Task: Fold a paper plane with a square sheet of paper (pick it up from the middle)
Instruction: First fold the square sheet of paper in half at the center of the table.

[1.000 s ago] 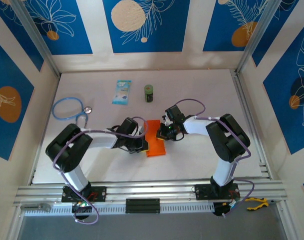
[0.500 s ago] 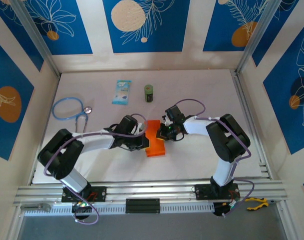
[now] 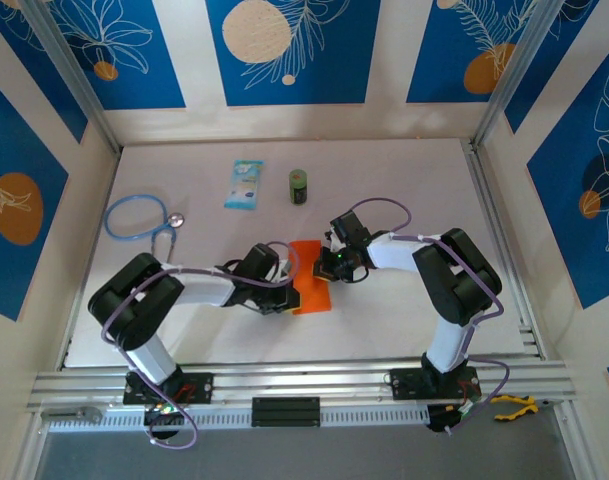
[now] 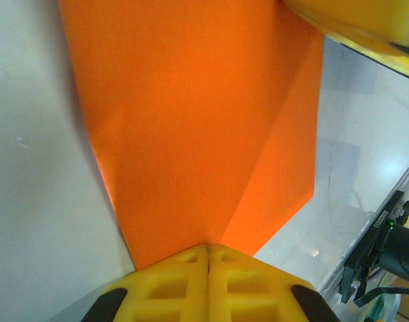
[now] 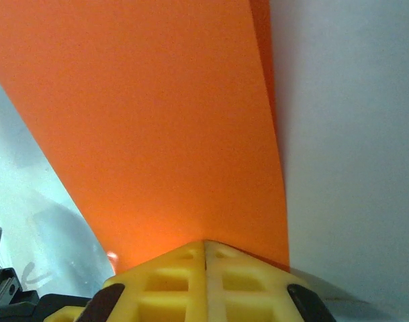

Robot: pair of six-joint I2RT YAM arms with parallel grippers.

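A white table (image 3: pixel 404 190) sits inside a booth of cream walls with blue panels (image 3: pixel 284 50) that carry white leaf drawings and orange and cream discs. Far left on the table lies a looped light-blue stethoscope (image 3: pixel 136 219). Toward the back, a light-blue rectangular packet (image 3: pixel 244 184) lies flat, and just to its right a small green can (image 3: pixel 300 186) stands upright, apart from it.

Nearer the arms, the left gripper (image 3: pixel 285 291) reaches in low from the left. In the left wrist view its yellow fingers (image 4: pixel 170 282) are pressed together, tips at the near edge of the bright orange sheet of paper (image 3: pixel 310 276). That sheet lies near the table's middle between the two grippers, folded into a narrow oblong. A diagonal crease shows across it (image 4: pixel 191 134).

The right gripper (image 3: pixel 324 268) meets the sheet's right edge, and its yellow fingers (image 5: pixel 244 282) are likewise closed tight against the paper (image 5: pixel 144 121). Whether either gripper pinches the sheet or only presses on it cannot be told.

At far right, yellow-handled pliers (image 3: pixel 514 405) rest on the metal frame rail (image 3: pixel 304 382).
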